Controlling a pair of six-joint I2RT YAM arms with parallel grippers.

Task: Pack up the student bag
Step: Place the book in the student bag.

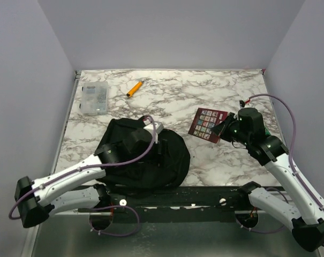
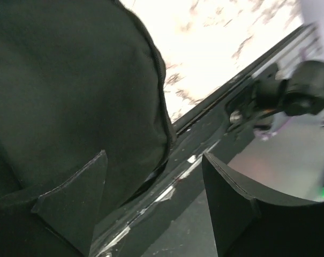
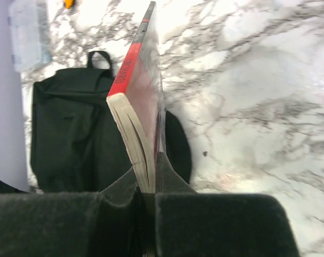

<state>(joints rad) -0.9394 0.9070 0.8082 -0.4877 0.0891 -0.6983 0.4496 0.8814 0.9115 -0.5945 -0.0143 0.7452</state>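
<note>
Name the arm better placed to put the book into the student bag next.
Right, most likely. The right gripper is shut on the book, clamping its edge. The left gripper stands open beside the student bag, holding nothing, so it would first have to fetch something.

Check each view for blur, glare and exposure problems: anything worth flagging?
Top external: sharp and evenly lit, though the student bag reads as a black mass with almost no detail. Left wrist: the table is blown out to white, and the background at right is smeared. Right wrist: the book, very near the lens, is soft, and the table beyond it looks washed out.
</note>
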